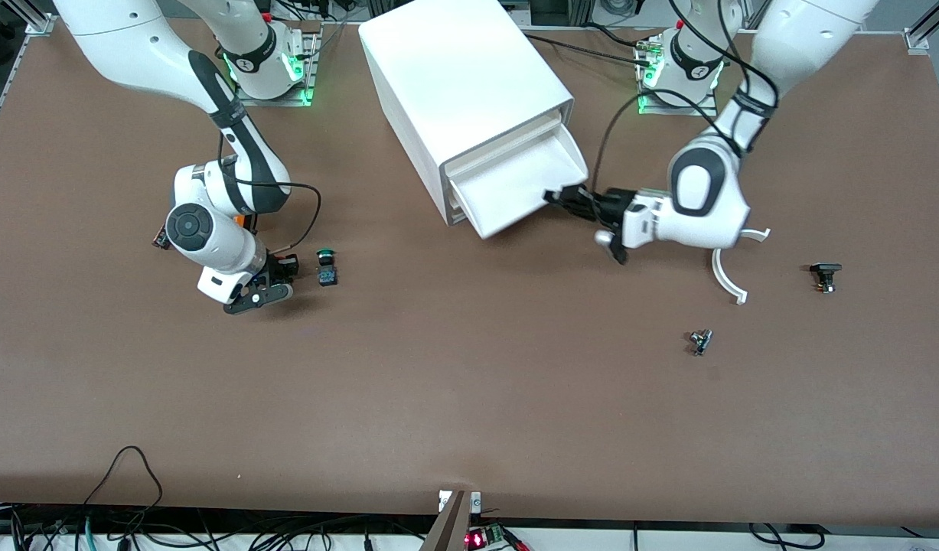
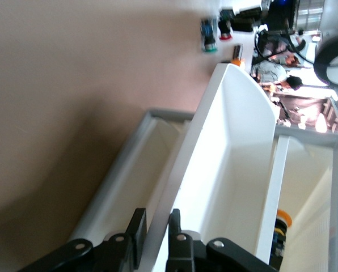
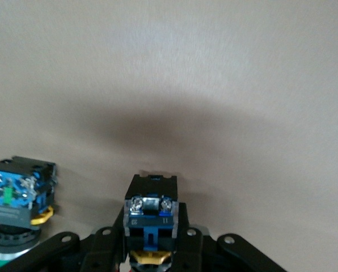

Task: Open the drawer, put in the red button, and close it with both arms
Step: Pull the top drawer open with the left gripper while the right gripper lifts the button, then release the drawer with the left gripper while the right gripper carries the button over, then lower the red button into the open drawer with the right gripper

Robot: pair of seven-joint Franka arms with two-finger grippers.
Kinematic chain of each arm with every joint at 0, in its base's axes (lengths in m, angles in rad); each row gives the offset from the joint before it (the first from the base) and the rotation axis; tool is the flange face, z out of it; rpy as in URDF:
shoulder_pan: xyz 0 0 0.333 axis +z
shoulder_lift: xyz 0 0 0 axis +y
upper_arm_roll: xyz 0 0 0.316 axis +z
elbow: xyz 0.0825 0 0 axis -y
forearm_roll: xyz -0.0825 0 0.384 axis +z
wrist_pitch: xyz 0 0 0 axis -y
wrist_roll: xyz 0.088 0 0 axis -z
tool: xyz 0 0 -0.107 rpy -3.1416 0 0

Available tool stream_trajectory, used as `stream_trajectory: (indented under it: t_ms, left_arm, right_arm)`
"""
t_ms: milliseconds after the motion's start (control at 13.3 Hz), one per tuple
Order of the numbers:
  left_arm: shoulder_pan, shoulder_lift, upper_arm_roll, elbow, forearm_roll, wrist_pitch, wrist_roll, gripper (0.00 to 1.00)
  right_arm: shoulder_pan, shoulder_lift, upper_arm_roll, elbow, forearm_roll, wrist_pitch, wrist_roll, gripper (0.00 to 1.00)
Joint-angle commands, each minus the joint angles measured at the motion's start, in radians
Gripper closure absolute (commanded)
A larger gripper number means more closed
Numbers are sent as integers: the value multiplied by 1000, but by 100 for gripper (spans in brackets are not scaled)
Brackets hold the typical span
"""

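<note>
I've got the left gripper (image 1: 565,200) pinched on the drawer's (image 1: 515,187) front wall to hold it open mid-tabletop, while the right gripper (image 1: 274,285), toward the right arm's table edge, is clamped around the red button (image 3: 152,224), ready to lift.

Red button (image 3: 151,218) between closed jaws, green-capped switch (image 3: 18,198) beside.

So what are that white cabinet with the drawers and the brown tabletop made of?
The cabinet looks like smooth, glossy white plastic: its corners are rounded and moulded, and the open drawer has thin walls. The table looks like matte brown board or laminate, flat and without shine; which of the two I can't tell.
</note>
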Motion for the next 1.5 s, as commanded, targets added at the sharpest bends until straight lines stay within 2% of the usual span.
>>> stream_trajectory:
  t_ms: [0, 376, 676, 827, 977, 1202, 1428]
  left_arm:
    - [11, -7, 23, 53, 98, 36, -30, 1]
    - [74, -79, 34, 91, 105, 42, -31, 0]
    - [143, -210, 107, 116, 141, 86, -30, 0]
    - [154, -280, 153, 148, 329, 84, -38, 0]
    - [154, -337, 199, 209, 477, 4, -62, 0]
    - [142, -406, 215, 330, 742, -152, -349, 0]
    - [96, -435, 202, 441, 975, -326, -677, 0]
  right_arm:
    - [-1, -57, 21, 67, 4, -104, -43, 77]
    - [22, -62, 107, 299, 7, -254, -161, 76]
    - [48, -55, 237, 512, 7, -425, -209, 76]
    - [57, -53, 291, 577, 7, -455, -255, 76]
    - [83, -21, 322, 640, 3, -455, -341, 76]
    - [187, 48, 324, 747, -14, -441, -442, 76]
    - [281, 82, 324, 770, -36, -382, -566, 76]
